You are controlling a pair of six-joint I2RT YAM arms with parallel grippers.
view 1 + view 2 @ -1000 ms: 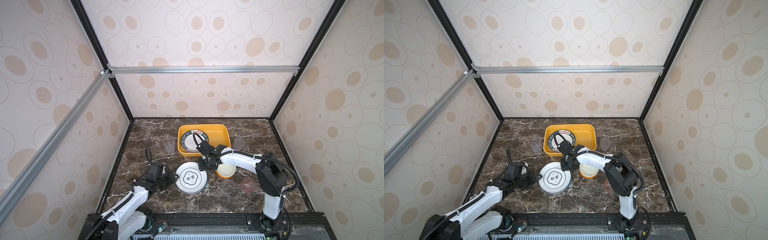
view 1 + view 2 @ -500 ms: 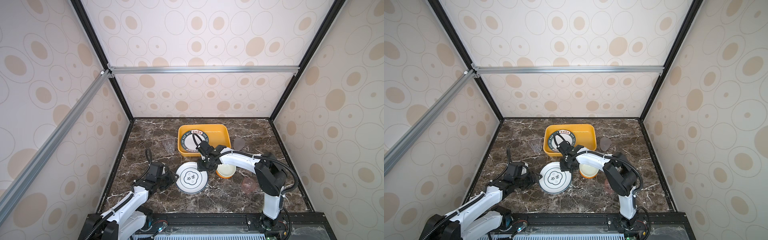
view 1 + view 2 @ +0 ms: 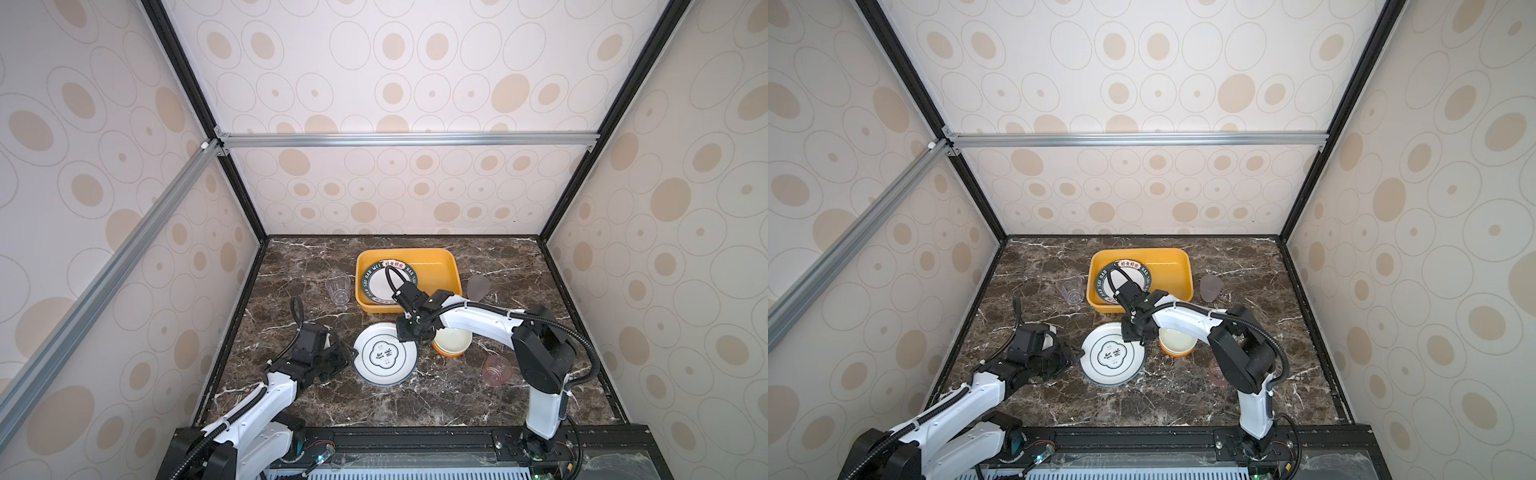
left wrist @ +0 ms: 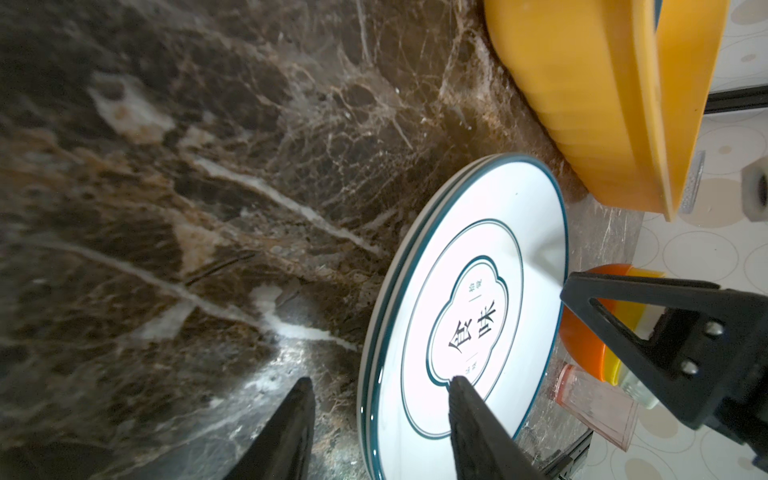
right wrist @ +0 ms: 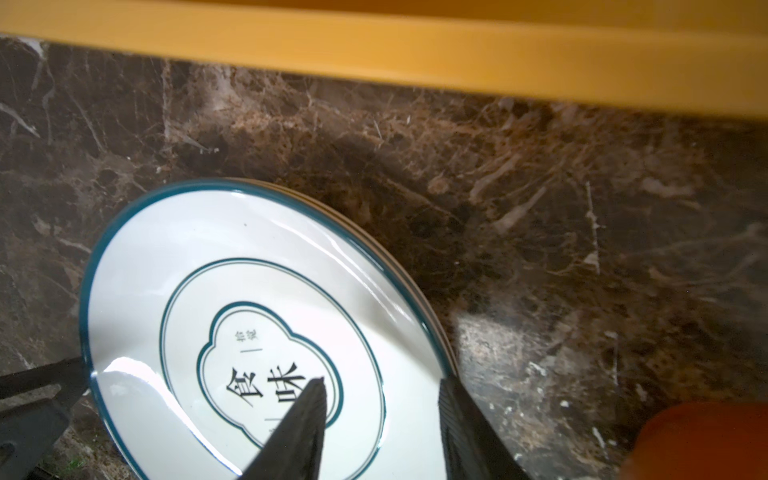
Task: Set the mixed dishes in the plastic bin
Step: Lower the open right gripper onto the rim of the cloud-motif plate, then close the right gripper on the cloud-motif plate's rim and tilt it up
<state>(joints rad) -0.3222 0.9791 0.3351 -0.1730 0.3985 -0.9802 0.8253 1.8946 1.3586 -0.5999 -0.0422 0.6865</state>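
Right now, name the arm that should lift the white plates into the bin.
Probably right: the right gripper straddles the rim of the plates on the side facing the bin; the left gripper, also open, straddles the left rim.

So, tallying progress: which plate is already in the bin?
The dark-banded plate lettered HAO WEI, lying inside the yellow bin. The teal-rimmed plate with the central characters sits outside it on the marble table.
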